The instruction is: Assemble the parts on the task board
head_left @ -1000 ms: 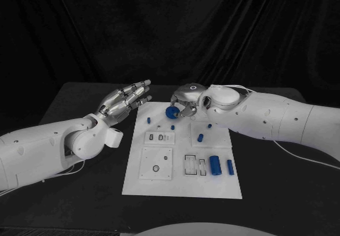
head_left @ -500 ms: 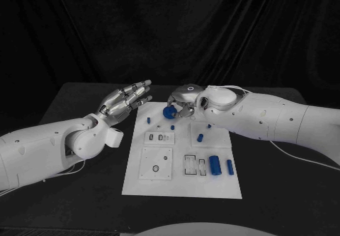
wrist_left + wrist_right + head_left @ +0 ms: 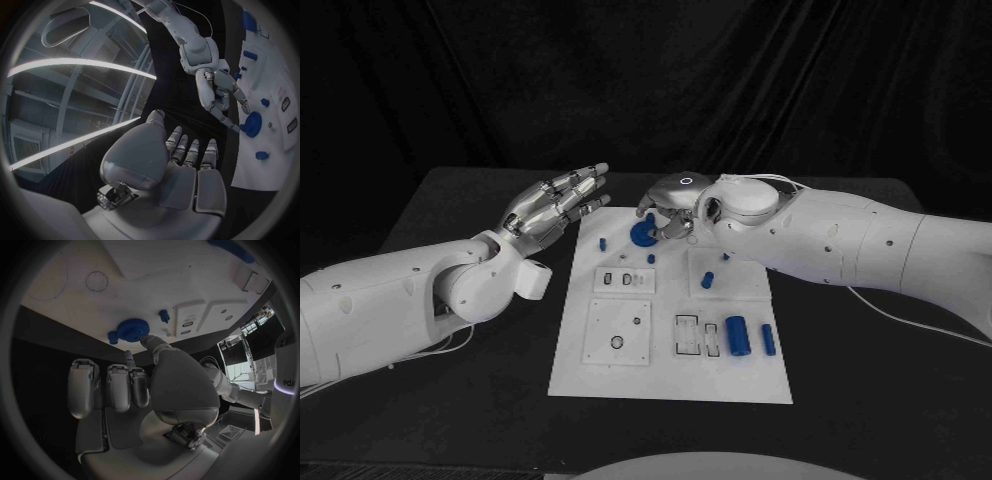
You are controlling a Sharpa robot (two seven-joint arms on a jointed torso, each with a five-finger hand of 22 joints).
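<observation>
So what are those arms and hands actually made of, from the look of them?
Both arms wear smooth, rounded white shells dotted with small dark screw holes. A thin pale cable loops along the right arm. The left hand and right hand are silver metal with segmented fingers and darker pads. Their palms are broad, smooth grey plates.

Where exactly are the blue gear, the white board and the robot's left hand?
blue gear [image 3: 643, 233], head view, on its toothed face.
task board [image 3: 669, 375], head view, on its bare near part.
left hand [image 3: 557, 206], head view, on its palm.
</observation>
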